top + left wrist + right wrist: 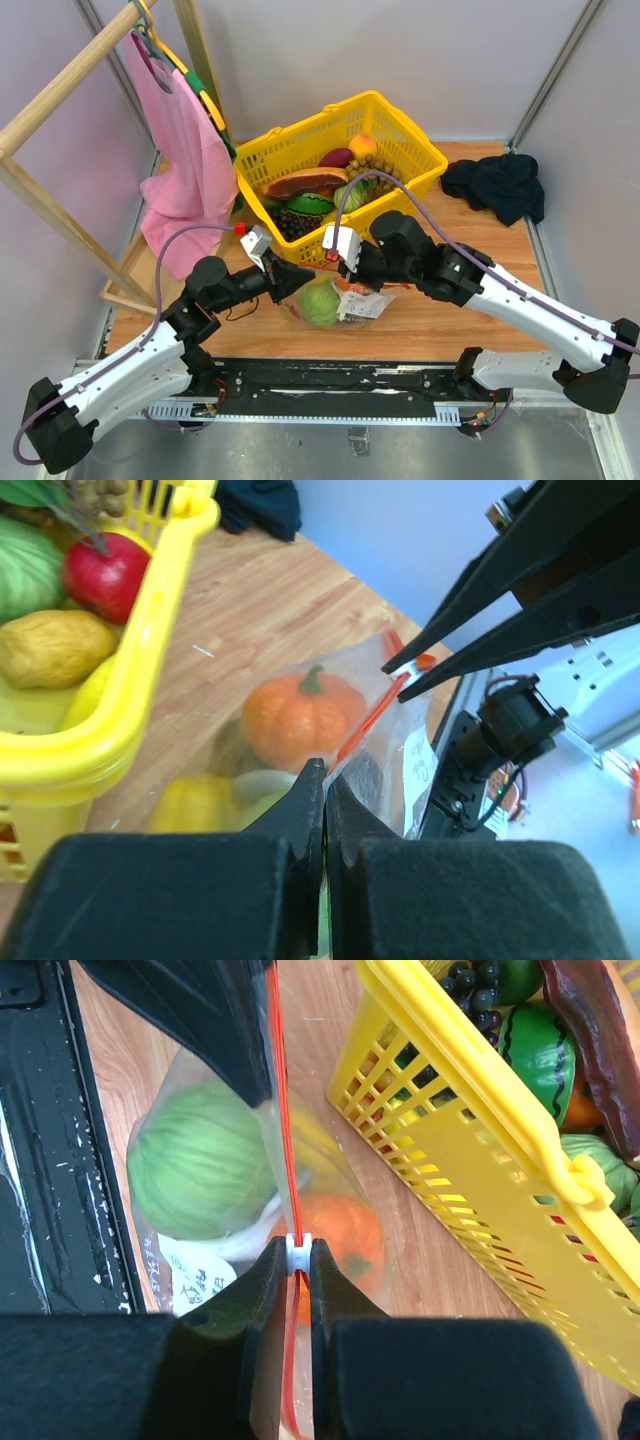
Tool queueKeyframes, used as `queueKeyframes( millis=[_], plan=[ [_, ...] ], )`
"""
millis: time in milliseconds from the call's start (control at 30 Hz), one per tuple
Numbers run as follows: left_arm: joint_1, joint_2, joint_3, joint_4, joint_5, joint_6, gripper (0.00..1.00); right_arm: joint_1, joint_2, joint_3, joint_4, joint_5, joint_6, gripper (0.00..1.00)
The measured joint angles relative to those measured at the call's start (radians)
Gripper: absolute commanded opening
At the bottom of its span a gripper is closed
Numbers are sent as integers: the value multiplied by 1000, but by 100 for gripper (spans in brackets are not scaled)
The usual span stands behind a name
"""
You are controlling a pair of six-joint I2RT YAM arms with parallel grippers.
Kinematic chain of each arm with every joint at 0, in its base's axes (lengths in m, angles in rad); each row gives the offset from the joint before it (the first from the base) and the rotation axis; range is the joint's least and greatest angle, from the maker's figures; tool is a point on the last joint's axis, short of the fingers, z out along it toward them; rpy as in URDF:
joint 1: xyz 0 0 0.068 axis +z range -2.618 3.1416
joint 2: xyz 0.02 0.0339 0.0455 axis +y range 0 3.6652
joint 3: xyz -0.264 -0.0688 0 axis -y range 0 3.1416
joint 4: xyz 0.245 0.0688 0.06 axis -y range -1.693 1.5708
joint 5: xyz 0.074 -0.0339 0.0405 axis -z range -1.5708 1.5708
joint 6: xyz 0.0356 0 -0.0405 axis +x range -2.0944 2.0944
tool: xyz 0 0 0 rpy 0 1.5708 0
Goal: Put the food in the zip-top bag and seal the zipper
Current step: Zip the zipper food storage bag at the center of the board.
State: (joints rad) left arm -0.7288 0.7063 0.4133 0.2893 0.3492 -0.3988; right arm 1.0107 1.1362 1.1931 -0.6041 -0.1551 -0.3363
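The zip-top bag (365, 303) lies on the bench (430, 322) beside the yellow basket (420, 150), holding a cabbage (320, 302) and a pumpkin (300, 715). The left end effector (322, 770) clamps the zipper (286, 1160); the right end effector (297, 1250) pinches its white slider (298, 1247). Best to pull straight along the strip, keeping it taut.

L gripper (323, 777) pinched tight on zipper (368, 725), near end. R gripper (402, 670) pinches slider. Zip-top bag (405, 750) has orange pumpkin (300, 715), yellow piece (195, 805) inside. Yellow basket (150, 650) behind bag.
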Motion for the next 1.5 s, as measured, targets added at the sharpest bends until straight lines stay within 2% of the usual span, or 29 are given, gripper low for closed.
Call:
queueKeyframes(
  millis=[833, 1300, 1500],
  plan=[
    [-1, -148, -44, -136, -346, -125, 0, -34, -46, -49, -78, 193, 139, 1],
    [-1, -223, -69, -203, -484, -173, 0, -212, -91, -80, -120, 219, 263, 1],
    [-9, -232, -82, -196, -469, -198, 0, -303, -98, -80, -101, 176, 330, 1]
  ],
)
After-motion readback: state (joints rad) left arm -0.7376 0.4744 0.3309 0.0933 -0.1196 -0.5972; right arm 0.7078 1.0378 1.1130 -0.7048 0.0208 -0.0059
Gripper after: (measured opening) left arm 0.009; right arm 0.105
